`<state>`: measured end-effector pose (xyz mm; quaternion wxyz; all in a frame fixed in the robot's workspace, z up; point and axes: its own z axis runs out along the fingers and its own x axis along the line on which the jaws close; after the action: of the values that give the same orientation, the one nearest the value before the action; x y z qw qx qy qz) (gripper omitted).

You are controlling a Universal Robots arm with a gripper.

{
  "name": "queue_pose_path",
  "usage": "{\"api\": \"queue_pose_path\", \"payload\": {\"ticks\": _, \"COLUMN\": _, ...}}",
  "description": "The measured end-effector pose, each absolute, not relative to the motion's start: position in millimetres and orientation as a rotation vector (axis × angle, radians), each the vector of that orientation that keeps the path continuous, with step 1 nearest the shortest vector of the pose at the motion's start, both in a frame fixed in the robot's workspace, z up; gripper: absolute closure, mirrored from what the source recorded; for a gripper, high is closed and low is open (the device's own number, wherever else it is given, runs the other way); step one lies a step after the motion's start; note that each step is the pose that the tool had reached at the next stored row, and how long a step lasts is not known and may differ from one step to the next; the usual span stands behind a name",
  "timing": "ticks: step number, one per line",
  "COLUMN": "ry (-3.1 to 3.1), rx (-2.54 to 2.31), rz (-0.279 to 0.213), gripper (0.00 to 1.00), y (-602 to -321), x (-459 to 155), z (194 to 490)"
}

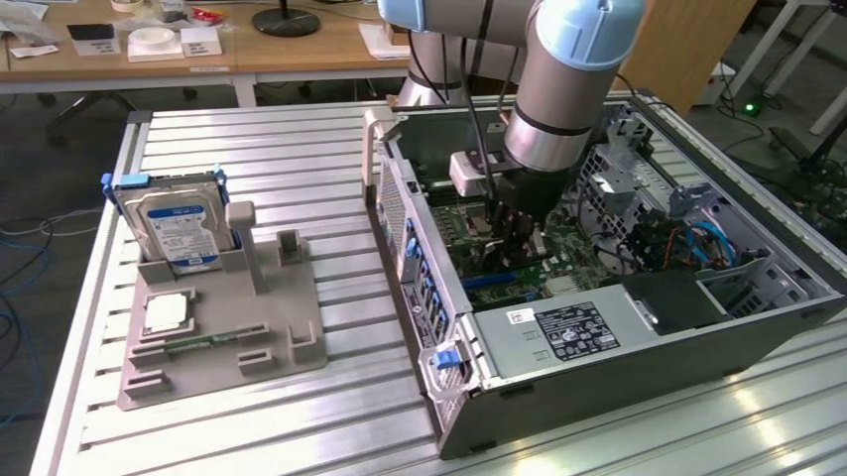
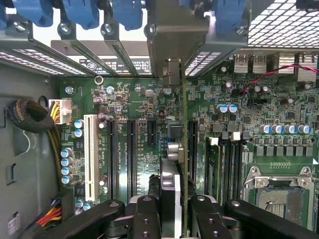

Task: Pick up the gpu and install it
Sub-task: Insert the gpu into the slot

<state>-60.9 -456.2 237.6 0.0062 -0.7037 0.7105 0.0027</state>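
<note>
the gripper (image 2: 174, 209) is clenched on the gpu (image 2: 183, 149), holding it on edge down inside the open computer case (image 1: 741, 327), over the green motherboard (image 2: 124, 99) among its black slots. the card's silver bracket (image 2: 174, 37) reaches the case's rear slot wall. on the table (image 1: 265, 139), the gray holder (image 1: 218, 347) carries a hard drive (image 1: 179, 223) at its far end.

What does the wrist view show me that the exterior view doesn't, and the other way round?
Wrist view alone: the gpu edge-on between the gripper fingers, above the motherboard's expansion slots, its bracket up by the case's rear slot openings. Exterior view alone: the grey fixture tray on the table, holding the blue-labelled hard drive and processor chip. Both share the open computer case and green motherboard.
</note>
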Motion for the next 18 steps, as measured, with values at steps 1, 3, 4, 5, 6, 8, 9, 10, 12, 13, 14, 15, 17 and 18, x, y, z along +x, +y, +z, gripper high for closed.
{"api": "queue_pose_path", "payload": {"ticks": 1, "ry": 2.223, "rx": -2.202, "rz": 0.008, "gripper": 0.72, "y": -456.1, "x": -60.9, "z": 237.4}}
{"api": "queue_pose_path", "payload": {"ticks": 3, "ry": 2.223, "rx": -2.202, "rz": 0.008, "gripper": 0.72, "y": -456.1, "x": -60.9, "z": 236.7}}
{"api": "queue_pose_path", "payload": {"ticks": 4, "ry": 2.223, "rx": -2.202, "rz": 0.009, "gripper": 0.72, "y": -456.1, "x": -61.0, "z": 236.6}}
{"api": "queue_pose_path", "payload": {"ticks": 5, "ry": 2.223, "rx": -2.202, "rz": 0.009, "gripper": 0.72, "y": -456.1, "x": -61.0, "z": 236.4}}
{"api": "queue_pose_path", "payload": {"ticks": 6, "ry": 2.223, "rx": -2.202, "rz": 0.009, "gripper": 0.72, "y": -456.1, "x": -61.1, "z": 236.2}}
{"api": "queue_pose_path", "payload": {"ticks": 8, "ry": 2.223, "rx": -2.202, "rz": 0.009, "gripper": 0.72, "y": -456.1, "x": -61.4, "z": 235.7}}
{"api": "queue_pose_path", "payload": {"ticks": 9, "ry": 2.223, "rx": -2.202, "rz": 0.009, "gripper": 0.72, "y": -456.1, "x": -61.5, "z": 235.5}}
{"api": "queue_pose_path", "payload": {"ticks": 10, "ry": 2.223, "rx": -2.202, "rz": 0.009, "gripper": 0.72, "y": -456.1, "x": -61.5, "z": 235.2}}
{"api": "queue_pose_path", "payload": {"ticks": 12, "ry": 2.223, "rx": -2.202, "rz": 0.009, "gripper": 0.72, "y": -456.1, "x": -61.7, "z": 234.9}}
{"api": "queue_pose_path", "payload": {"ticks": 13, "ry": 2.224, "rx": -2.202, "rz": 0.009, "gripper": 0.72, "y": -456.1, "x": -61.8, "z": 234.8}}
{"api": "queue_pose_path", "payload": {"ticks": 14, "ry": 2.224, "rx": -2.202, "rz": 0.009, "gripper": 0.72, "y": -456.1, "x": -62.1, "z": 234.6}}
{"api": "queue_pose_path", "payload": {"ticks": 15, "ry": 2.224, "rx": -2.202, "rz": 0.010, "gripper": 0.72, "y": -456.1, "x": -62.2, "z": 234.4}}
{"api": "queue_pose_path", "payload": {"ticks": 17, "ry": 2.224, "rx": -2.203, "rz": 0.010, "gripper": 0.72, "y": -456.1, "x": -62.2, "z": 234.2}}
{"api": "queue_pose_path", "payload": {"ticks": 18, "ry": 2.224, "rx": -2.203, "rz": 0.010, "gripper": 0.72, "y": -456.1, "x": -62.2, "z": 234.2}}
